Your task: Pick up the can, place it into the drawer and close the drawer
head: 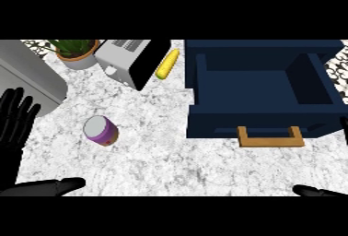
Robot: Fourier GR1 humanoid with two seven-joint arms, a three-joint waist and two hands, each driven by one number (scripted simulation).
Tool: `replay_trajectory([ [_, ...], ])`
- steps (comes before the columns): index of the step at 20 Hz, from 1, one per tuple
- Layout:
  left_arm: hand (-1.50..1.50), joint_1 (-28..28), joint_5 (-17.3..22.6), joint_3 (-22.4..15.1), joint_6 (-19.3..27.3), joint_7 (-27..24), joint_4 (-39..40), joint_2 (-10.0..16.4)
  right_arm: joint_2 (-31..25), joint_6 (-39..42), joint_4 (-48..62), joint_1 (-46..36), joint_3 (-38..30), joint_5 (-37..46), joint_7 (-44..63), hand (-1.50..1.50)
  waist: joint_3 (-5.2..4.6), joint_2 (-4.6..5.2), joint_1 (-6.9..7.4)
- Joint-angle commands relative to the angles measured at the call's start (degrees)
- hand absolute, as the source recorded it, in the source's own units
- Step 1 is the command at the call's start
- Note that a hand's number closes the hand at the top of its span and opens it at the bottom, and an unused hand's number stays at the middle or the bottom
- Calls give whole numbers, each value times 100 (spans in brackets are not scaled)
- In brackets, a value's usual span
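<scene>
A purple can [101,130] with a silver lid stands on the marble counter, left of centre. The dark blue drawer [224,123] is pulled open at the right, its wooden handle [270,137] facing me and nothing lying inside. My left hand [15,120] rests open at the left edge, fingers up, well left of the can and apart from it. Only the thumb of my right hand [316,191] and a sliver of finger show at the lower right edge; it looks open and holds nothing.
A silver and black toaster [126,61] sits behind the can, with a potted plant [78,51] to its left. A yellow corn cob [168,63] lies between toaster and drawer. A grey appliance [27,78] fills the far left.
</scene>
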Motion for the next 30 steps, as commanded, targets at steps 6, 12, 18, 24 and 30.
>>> replay_trajectory([
  [6,-150,644,251,203,-165,408,-856,-164,-154,644,382,169,-659,-459,-466,-150,-2,4,26],
  [12,-150,603,797,532,-33,525,-643,-405,12,1145,-175,1198,-873,-839,-672,-150,-3,-3,-19],
  [18,-150,222,1404,807,140,992,-578,-419,-68,1584,-71,1349,-1316,-1151,-850,-150,-3,-1,-19],
  [24,-150,-452,1733,1077,126,943,453,-222,27,1581,-1,1091,-1521,-1162,-738,-150,-4,8,-19],
  [30,-150,-392,1420,899,45,252,1064,-416,-134,1832,-28,1080,-1991,-1658,-319,-150,-5,6,-9],
])
